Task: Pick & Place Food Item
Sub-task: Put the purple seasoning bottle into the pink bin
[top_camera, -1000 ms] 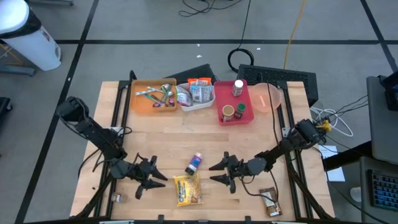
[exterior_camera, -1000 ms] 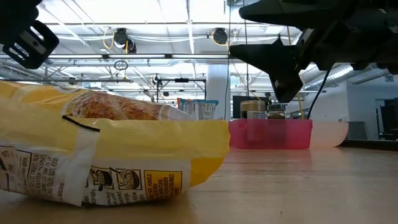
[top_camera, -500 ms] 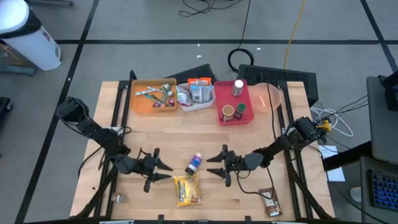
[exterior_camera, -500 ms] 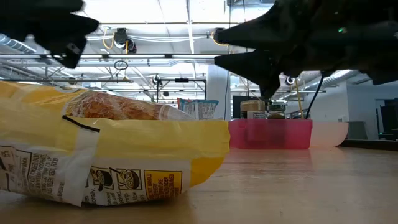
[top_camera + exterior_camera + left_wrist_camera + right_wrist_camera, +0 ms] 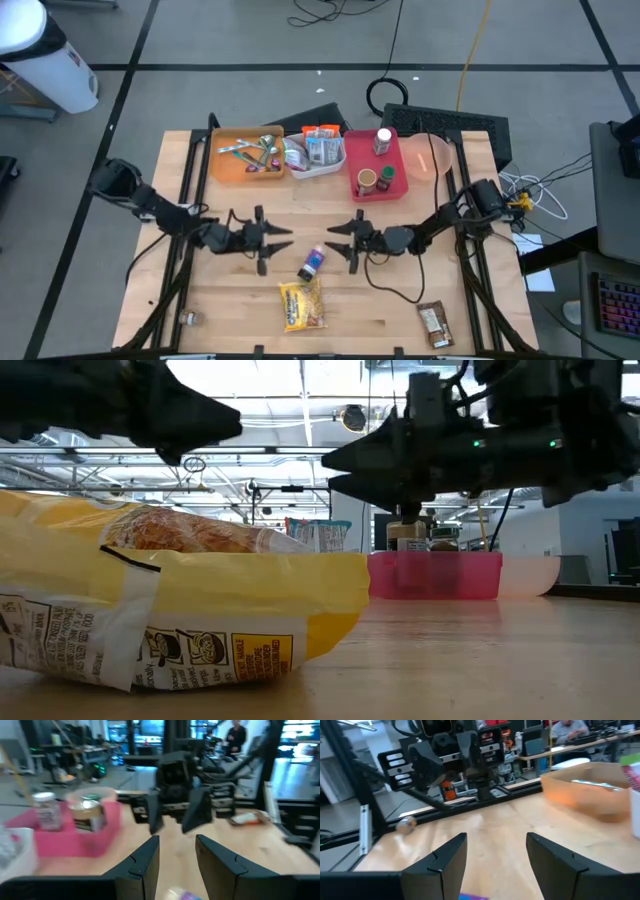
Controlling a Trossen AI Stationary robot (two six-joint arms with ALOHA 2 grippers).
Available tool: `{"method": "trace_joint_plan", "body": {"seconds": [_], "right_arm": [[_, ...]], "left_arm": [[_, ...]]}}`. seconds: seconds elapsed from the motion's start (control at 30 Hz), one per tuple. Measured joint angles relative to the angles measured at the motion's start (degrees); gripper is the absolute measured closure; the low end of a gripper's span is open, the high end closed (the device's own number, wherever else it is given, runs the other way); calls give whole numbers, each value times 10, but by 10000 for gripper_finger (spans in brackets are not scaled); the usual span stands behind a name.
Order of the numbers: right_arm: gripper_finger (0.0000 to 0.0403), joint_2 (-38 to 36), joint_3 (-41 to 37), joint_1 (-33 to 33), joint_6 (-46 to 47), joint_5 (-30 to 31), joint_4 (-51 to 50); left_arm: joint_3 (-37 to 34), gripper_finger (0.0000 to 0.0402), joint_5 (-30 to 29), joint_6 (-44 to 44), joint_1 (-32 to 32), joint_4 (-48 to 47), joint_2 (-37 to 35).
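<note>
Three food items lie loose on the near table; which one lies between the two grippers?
The small purple-labelled bottle, between the left gripper and right gripper. The yellow bag and brown packet lie nearer the front edge.

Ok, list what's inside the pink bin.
The pink bin holds a white-capped bottle, a brown jar and a green-lidded jar. From table height its wall hides their lower parts, so anything lying flat under them cannot be seen.

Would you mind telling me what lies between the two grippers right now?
In the high view, only bare table; the small bottle lies just below the gap between left gripper and right gripper.
</note>
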Motion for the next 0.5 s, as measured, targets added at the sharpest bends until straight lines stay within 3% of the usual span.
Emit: {"method": "trace_joint_plan", "body": {"seconds": [0.5], "right_arm": [[206,0,0,-97,2,0,-1]], "left_arm": [[0,270,1,141,140,83,0]]}}
